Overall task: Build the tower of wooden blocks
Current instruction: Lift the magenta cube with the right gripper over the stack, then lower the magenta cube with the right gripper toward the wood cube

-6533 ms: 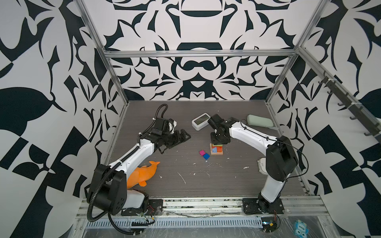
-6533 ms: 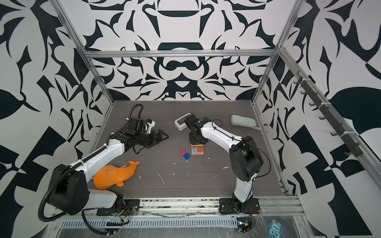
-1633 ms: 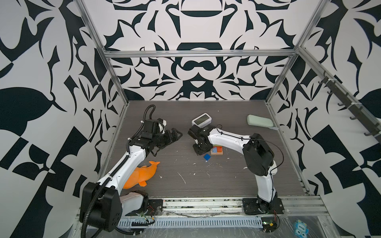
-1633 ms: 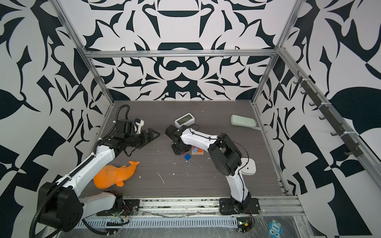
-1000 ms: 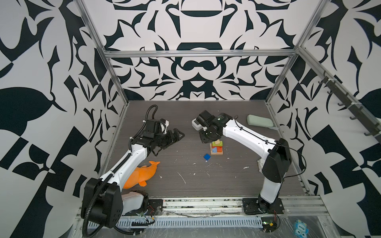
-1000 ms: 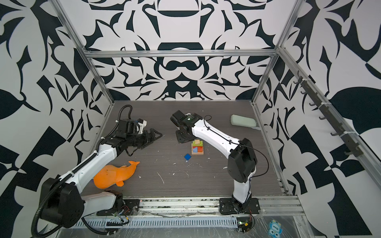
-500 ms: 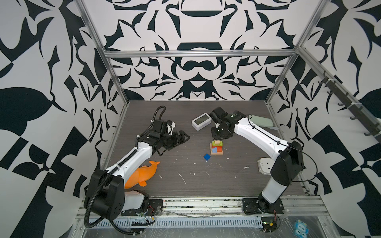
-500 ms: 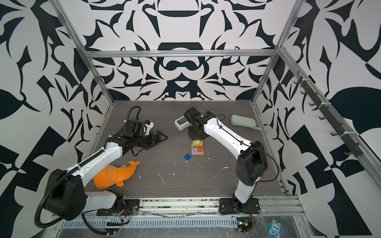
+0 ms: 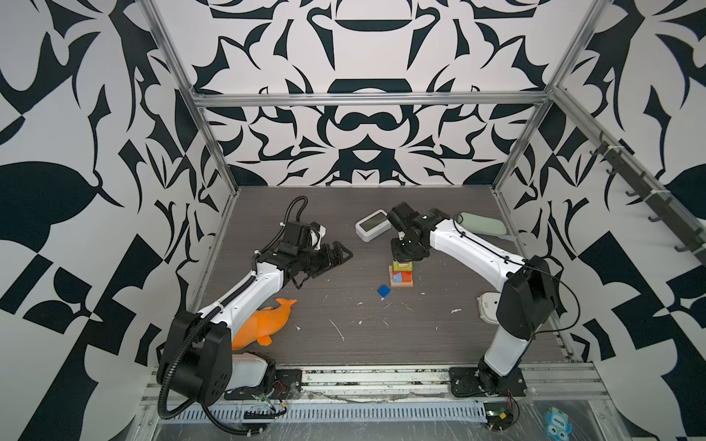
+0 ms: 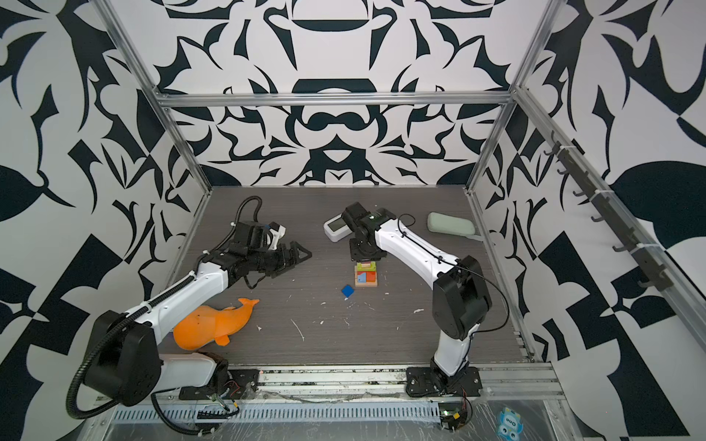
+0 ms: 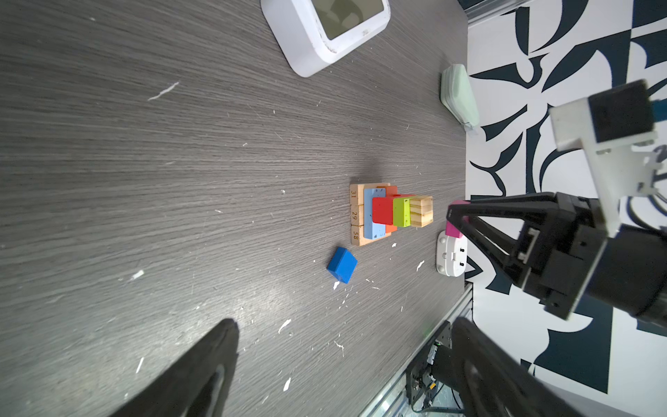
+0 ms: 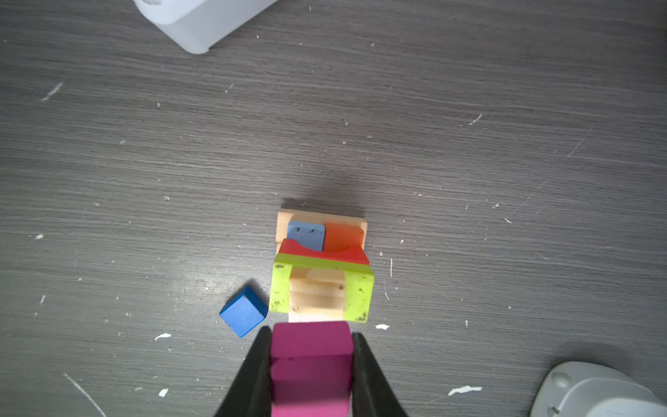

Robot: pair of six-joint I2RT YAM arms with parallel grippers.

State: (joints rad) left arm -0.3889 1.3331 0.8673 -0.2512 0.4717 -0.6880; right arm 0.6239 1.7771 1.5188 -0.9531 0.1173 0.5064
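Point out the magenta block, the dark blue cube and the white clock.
magenta block (image 12: 311,363): right wrist view, middle of its visible side.
dark blue cube (image 9: 384,291): in a top view, its top face.
white clock (image 9: 371,224): in a top view, its screen.

Robot test cell, that was.
Patterned walls (image 9: 95,114) and metal frame (image 9: 366,100) boxed a table (image 9: 401,343); left arm (image 9: 248,292) and right arm (image 9: 470,246) were bolted at its front.

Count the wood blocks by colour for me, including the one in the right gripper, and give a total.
Tan: 4 (three tan base bars, one tan cube on top)
Light blue bar: 1
Orange bar: 1
Red block: 1
Lime green block: 1
Magenta block: 1 (held in the right gripper)
Dark blue cube: 1 (loose on the table)
Total: 10
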